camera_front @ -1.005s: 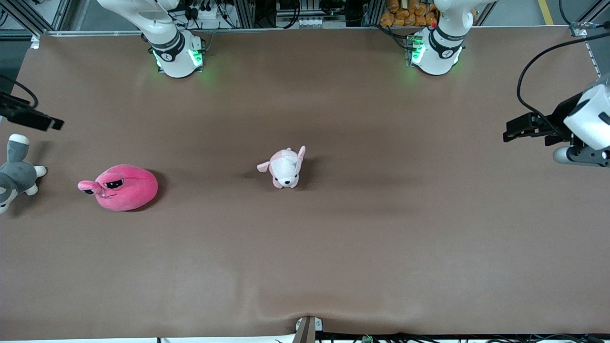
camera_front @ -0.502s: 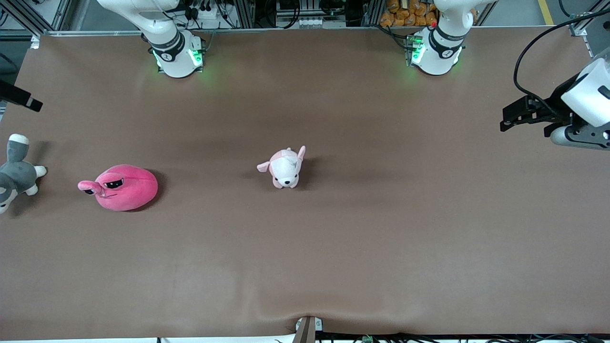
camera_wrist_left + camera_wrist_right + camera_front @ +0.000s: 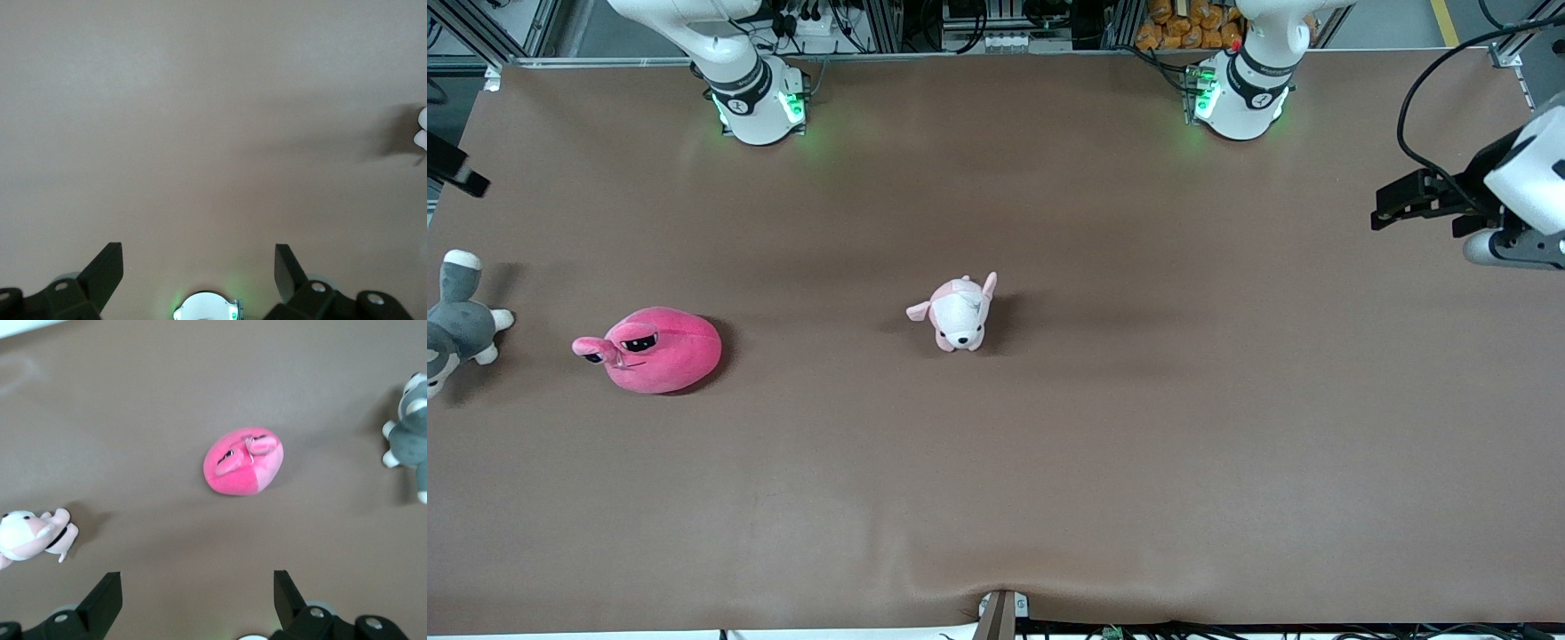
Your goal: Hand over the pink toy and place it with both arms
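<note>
We see both claws released: right gripper (image 3: 197, 597) over the pink round plush (image 3: 243, 461), left gripper (image 3: 198, 267) over bare table (image 3: 1138, 444) (waiting); stage undecidable.

The brown table (image 3: 1138, 444) carries 3 plush toys: pink toy (image 3: 654, 348), pale puppy (image 3: 958, 313), grey animal (image 3: 454, 324).

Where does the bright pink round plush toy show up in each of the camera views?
Front view: the bright pink plush lies on the table toward the right arm's end, beside the grey plush.
Right wrist view: it sits mid-picture, beyond that pincer's open fingers.
Left wrist view: not in it, mostly bare tabletop.
Shared landmark: the pale pink puppy plush, also at the right wrist view's edge.
</note>
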`<state>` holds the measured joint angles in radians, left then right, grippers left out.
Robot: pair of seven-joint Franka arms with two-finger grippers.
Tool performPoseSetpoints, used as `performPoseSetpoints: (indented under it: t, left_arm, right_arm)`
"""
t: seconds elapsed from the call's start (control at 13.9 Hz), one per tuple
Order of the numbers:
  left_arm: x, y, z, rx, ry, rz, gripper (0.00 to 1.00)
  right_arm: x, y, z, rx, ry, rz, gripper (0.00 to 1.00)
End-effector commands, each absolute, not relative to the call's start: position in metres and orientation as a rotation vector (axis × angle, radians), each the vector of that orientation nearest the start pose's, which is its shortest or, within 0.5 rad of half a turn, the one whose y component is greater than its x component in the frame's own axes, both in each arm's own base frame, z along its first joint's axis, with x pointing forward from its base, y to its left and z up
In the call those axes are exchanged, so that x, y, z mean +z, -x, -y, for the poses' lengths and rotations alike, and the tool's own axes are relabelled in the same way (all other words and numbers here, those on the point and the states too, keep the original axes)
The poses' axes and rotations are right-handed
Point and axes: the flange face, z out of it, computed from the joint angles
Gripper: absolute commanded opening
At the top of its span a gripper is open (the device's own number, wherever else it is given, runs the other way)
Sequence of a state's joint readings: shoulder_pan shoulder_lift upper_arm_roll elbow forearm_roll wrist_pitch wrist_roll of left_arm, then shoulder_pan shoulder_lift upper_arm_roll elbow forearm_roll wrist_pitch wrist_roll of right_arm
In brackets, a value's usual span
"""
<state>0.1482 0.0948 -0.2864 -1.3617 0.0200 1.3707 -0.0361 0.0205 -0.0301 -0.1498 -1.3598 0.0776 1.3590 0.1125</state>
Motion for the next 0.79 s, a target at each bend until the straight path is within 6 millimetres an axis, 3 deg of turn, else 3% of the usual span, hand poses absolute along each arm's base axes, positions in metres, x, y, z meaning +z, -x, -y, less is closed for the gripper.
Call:
performPoseSetpoints:
  t: [0.0, 0.14, 0.43, 0.72]
  left_arm:
    - [0.685, -0.529, 0.088, 0.065, 3.121, -0.236, 1.0]
    - [0.694, -0.516, 0.099, 0.041, 3.113, -0.266, 1.0]
    - [0.688, -0.488, 0.098, 0.022, 3.091, -0.253, 1.0]
    - [0.683, -0.479, 0.093, 0.016, 3.094, -0.244, 1.0]
  right_arm:
    - [0.729, -0.509, 0.063, -0.056, 3.054, -0.327, 1.0]
    - [0.726, -0.505, 0.055, -0.001, 3.061, -0.307, 1.0]
    - [0.723, -0.503, 0.054, 0.035, 3.074, -0.296, 1.0]
    - [0.723, -0.504, 0.021, 0.038, 3.166, -0.2, 1.0]
